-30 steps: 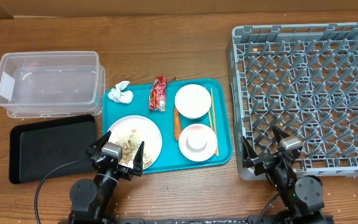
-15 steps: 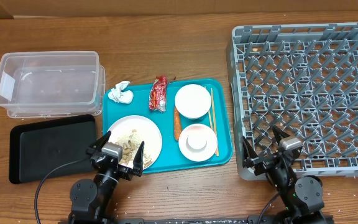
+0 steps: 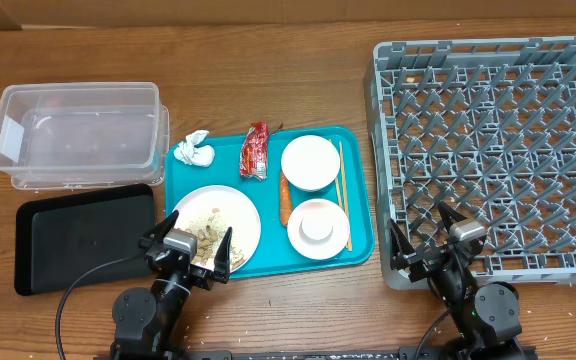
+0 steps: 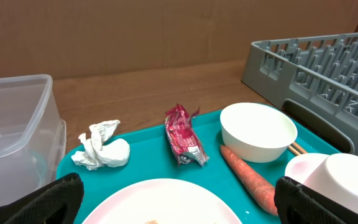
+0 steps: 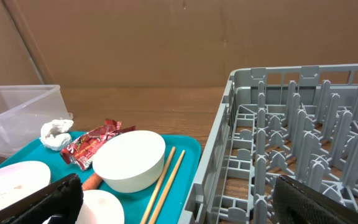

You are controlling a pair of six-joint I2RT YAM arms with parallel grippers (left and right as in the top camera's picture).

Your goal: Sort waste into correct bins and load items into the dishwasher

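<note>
A teal tray [image 3: 356, 241] holds a white plate [image 3: 240, 212] with food scraps, a white bowl [image 3: 310, 162], an upturned white cup on a small plate [image 3: 318, 227], a carrot [image 3: 286, 199], chopsticks [image 3: 341, 172], a red wrapper [image 3: 256, 150] and a crumpled napkin [image 3: 194, 150]. The grey dish rack [image 3: 488, 150] stands at the right. My left gripper [image 3: 190, 252] is open and empty at the tray's near-left edge, over the plate [image 4: 160, 202]. My right gripper [image 3: 436, 248] is open and empty at the rack's near-left corner [image 5: 229, 155].
A clear plastic bin [image 3: 76, 133] stands at the far left. A black tray [image 3: 83, 233] lies in front of it. A cardboard wall runs along the back of the wooden table.
</note>
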